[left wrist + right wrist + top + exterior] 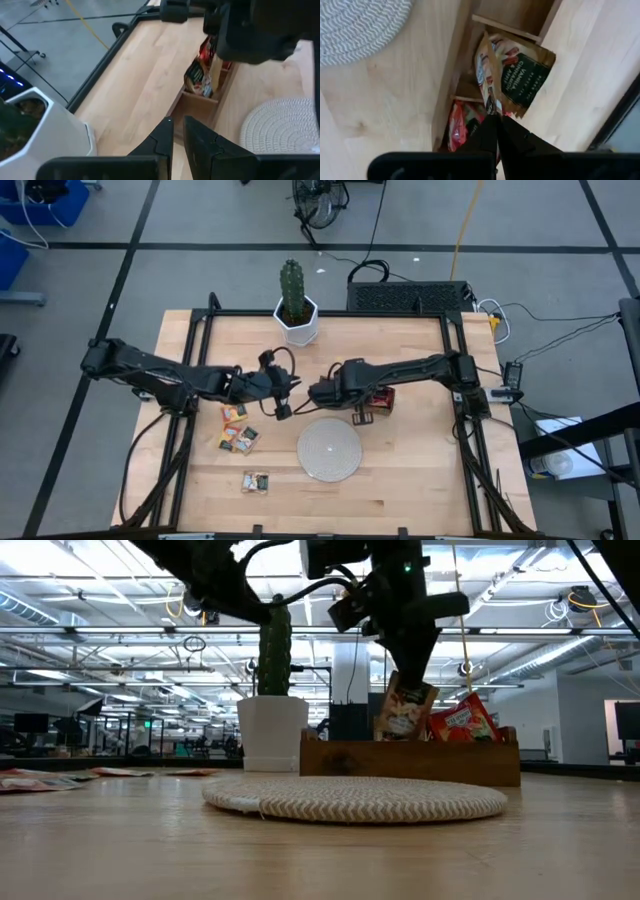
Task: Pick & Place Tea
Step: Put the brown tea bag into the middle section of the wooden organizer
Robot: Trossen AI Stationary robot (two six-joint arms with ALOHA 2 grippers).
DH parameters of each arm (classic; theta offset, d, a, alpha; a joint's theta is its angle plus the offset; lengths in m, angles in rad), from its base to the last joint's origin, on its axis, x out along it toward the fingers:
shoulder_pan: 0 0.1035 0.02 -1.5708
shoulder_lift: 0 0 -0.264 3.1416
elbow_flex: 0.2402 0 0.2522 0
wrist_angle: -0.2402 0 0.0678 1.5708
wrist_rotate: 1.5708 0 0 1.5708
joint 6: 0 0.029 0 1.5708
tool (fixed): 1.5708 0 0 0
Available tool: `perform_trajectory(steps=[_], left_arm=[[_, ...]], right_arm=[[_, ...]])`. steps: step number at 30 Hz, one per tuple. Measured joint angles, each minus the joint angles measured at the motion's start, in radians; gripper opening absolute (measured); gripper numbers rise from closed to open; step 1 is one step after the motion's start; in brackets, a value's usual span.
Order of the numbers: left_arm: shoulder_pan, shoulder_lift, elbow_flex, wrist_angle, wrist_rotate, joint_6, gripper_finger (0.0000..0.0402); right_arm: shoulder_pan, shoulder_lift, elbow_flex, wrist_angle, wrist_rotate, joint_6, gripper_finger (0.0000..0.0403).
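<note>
The right gripper [496, 120], clenched on a brown sachet [520, 75], holds it over the tray [410, 758], where red sachets [462, 723] already stand, while several more [238, 438] wait beside the left gripper [178, 131], nearly closed and empty.

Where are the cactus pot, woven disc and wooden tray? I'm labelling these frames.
cactus pot [297, 321]: high view, white rim.
woven disc [355, 797]: low view, front edge.
wooden tray [410, 759]: low view, front wall.

Pale wooden table [400, 480], woven disc [329, 450], cactus pot [297, 322], wooden tray [410, 756], scattered tea sachets [238, 438]
</note>
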Motion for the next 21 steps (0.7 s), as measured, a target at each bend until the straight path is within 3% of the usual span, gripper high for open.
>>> perform_trajectory(steps=[8,21], left_arm=[[0.003,0.0,-0.093,0.14,-0.001,0.006,0.0049],[0.003,0.0,-0.096,0.192,-0.001,0.028,0.0049]], right_arm=[[-0.013,0.0,-0.045,0.057,-0.022,0.018,0.0],[-0.051,0.0,-0.115,0.162,-0.029,0.063,0.0]])
